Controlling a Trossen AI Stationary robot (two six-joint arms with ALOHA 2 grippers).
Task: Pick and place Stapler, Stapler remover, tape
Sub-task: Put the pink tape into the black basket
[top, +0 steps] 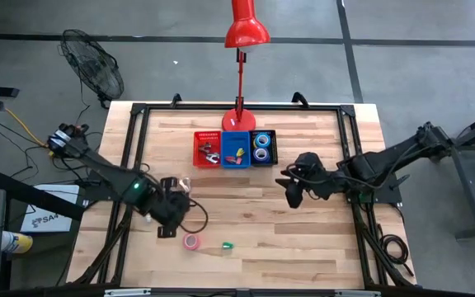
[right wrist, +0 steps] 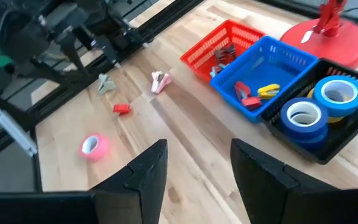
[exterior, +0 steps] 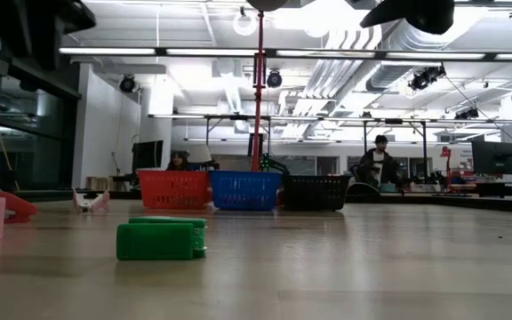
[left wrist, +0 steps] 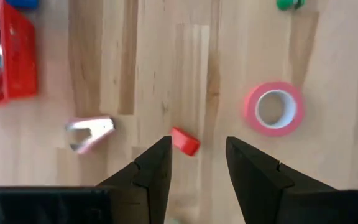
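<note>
Blue tape rolls (right wrist: 316,106) already fill the black bin (right wrist: 347,146); left pincer (left wrist: 197,165), released, hovers near the pink tape (left wrist: 273,109) left on the surface (top: 303,239).

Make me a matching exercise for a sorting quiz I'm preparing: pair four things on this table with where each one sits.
Things:
1. pink tape roll
2. blue tape rolls
3. green block
4. red lamp base

Places:
A. inside the black bin
B. on the bare wood, near the table's front edge, beside the green block
C. behind the row of bins
D. on the bare wood, right of the pink roll in the high view

Pairs: 1-B, 2-A, 3-D, 4-C
</note>
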